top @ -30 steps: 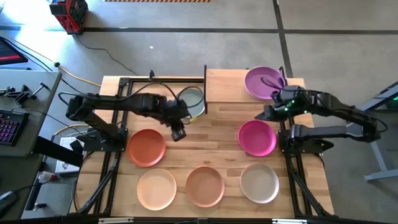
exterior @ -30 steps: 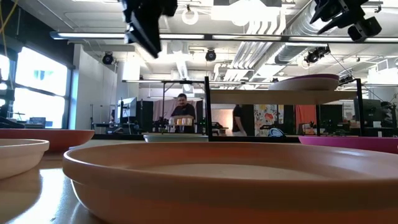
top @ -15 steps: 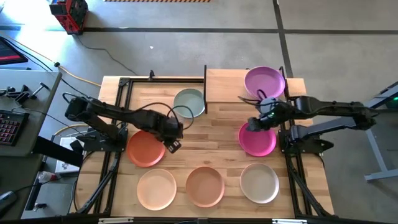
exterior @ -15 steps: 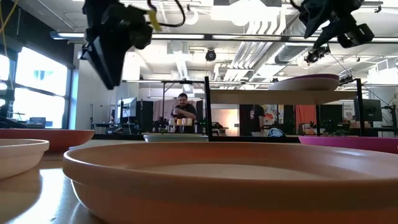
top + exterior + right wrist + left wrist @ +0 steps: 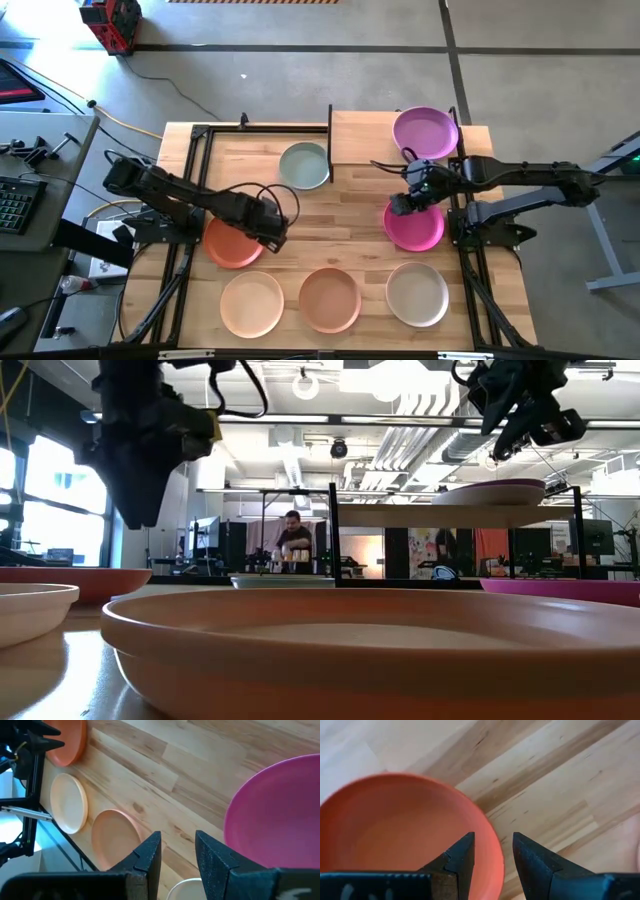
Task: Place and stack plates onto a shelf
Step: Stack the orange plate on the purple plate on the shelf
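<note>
Now both tools hang over their plates, fingers spread and pinching nothing. To do this step well, I judge each tool should come down with one finger inside the rim and one outside, then close squarely so the plate lifts level.

My left tool (image 5: 272, 232) sits above the right edge of the rust orange plate (image 5: 231, 240); in its wrist view the rim runs right between the fingers. My right tool (image 5: 401, 203) hovers at the magenta plate (image 5: 416, 224), over the edge nearest the tabletop's (image 5: 350, 205) middle. The shelf (image 5: 365, 135) stands beyond, carrying one purple plate (image 5: 426, 130).
</note>
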